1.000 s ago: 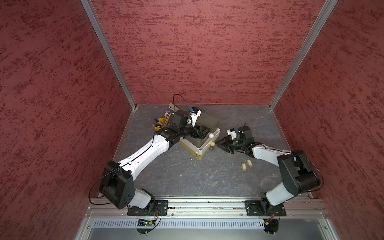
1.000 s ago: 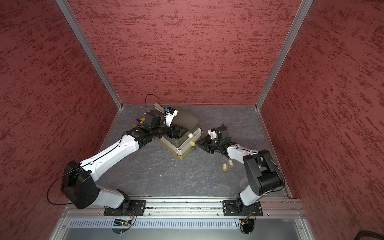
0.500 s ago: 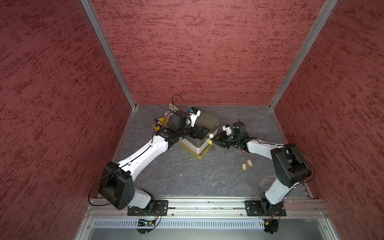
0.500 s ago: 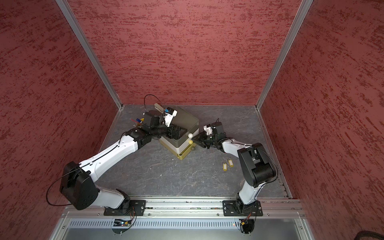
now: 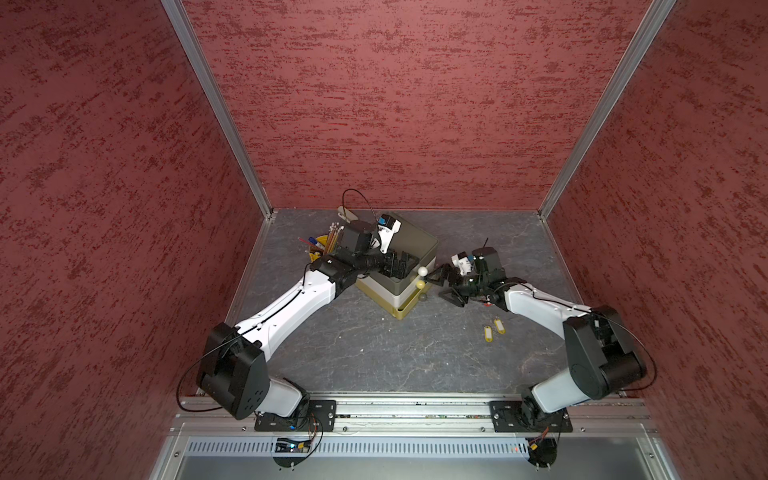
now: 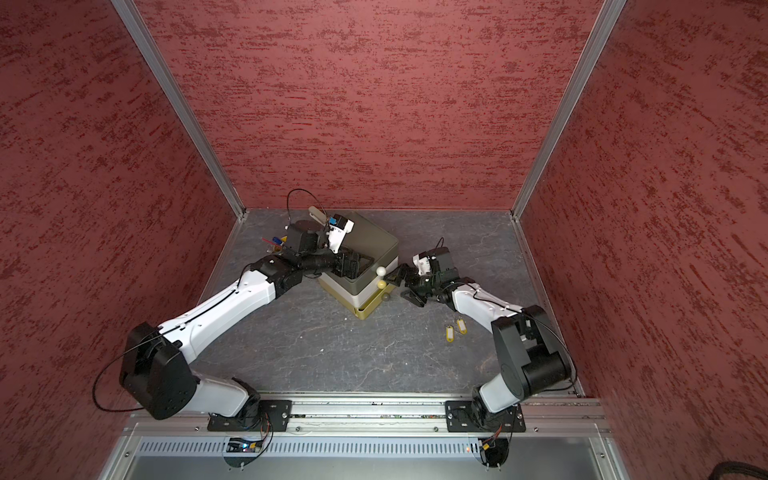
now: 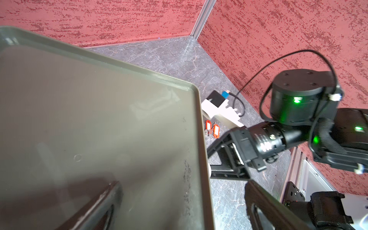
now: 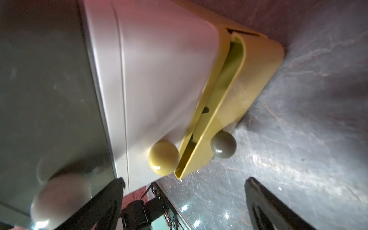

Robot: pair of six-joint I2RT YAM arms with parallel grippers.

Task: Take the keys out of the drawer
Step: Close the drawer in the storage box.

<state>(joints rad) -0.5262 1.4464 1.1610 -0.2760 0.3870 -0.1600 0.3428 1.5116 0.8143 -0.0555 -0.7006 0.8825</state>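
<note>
Two open claws by the drawer box, some keys out on the counter

In both top views the left claw (image 5: 397, 266) sits wide open over the drawer box (image 5: 415, 245). The right claw (image 5: 441, 286) is wide open by the knobs (image 5: 422, 271) and holds nothing. Two yellow keys (image 5: 493, 329) lie on the counter (image 5: 374, 353). The left wrist view shows two red keys (image 7: 275, 131) beside the box. The right wrist view shows the yellow bottom drawer (image 8: 229, 111) open a crack.
</note>
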